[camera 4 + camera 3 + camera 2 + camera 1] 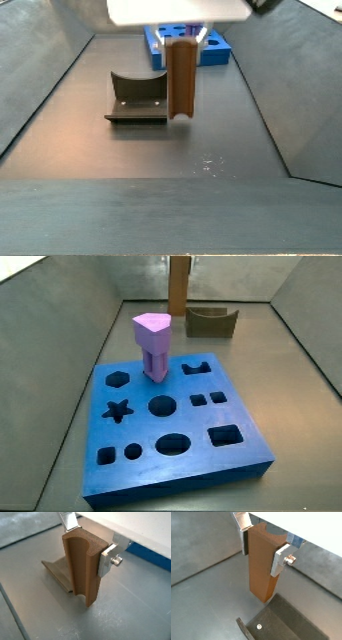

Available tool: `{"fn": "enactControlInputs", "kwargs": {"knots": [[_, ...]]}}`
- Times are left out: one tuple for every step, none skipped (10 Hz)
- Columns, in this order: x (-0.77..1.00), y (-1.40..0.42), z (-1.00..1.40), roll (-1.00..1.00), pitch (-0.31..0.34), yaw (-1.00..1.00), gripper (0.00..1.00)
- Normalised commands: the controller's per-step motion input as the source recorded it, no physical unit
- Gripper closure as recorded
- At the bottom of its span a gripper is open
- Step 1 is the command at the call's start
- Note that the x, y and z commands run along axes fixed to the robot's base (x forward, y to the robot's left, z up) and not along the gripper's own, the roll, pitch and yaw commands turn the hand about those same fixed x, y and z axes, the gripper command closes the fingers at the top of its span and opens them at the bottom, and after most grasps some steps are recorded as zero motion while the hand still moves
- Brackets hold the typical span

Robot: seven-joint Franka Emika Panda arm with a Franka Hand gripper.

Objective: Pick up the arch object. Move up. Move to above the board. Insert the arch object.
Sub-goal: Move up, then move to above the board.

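Note:
The arch object (261, 567) is a tall orange-brown block with a curved notch in its top end. It hangs upright in my gripper (263, 552), whose silver fingers are shut on its upper sides in both wrist views (88, 542). In a side view the gripper (183, 42) holds the arch object (182, 80) just beside the fixture (138, 98), with its lower end near the floor. The blue board (174, 421) with shaped cutouts lies apart from it; the arch object (178, 286) stands behind the board's far edge, and the gripper's fingertips just show at the top of that view.
A purple triangular-topped post (152, 346) stands in the board near the middle of its far edge. The dark fixture (211, 321) sits behind the board, and also shows in both wrist views (281, 622) (59, 569). Grey walls slope up round the floor (160, 170).

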Motion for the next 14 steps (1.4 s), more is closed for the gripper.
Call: {"fn": "enactControlInputs", "kwargs": {"knots": [[-0.02,-0.01,0.48,0.01,0.028,-0.04,1.00],[-0.01,-0.01,0.31,0.01,0.039,-0.03,1.00],[0.36,-0.33,1.00,0.12,0.070,0.03,1.00],[0.37,-0.34,1.00,0.11,0.116,0.05,1.00],[0.34,-0.30,1.00,0.11,0.141,0.06,1.00],[0.25,-0.21,0.97,0.11,0.127,0.05,1.00],[0.19,-0.17,0.86,0.11,0.112,0.05,1.00],[0.10,-0.10,0.65,0.12,0.093,0.04,1.00],[0.06,-0.06,0.48,0.11,0.086,0.04,1.00],[0.03,-0.03,0.26,0.11,0.087,0.04,1.00],[-0.23,-1.00,0.26,0.03,0.176,-0.44,1.00],[-0.23,-1.00,0.24,0.03,0.158,-0.41,1.00],[-0.24,-1.00,0.25,0.04,0.077,-0.22,1.00],[-0.23,-1.00,0.24,0.01,0.035,-0.12,1.00]]}}
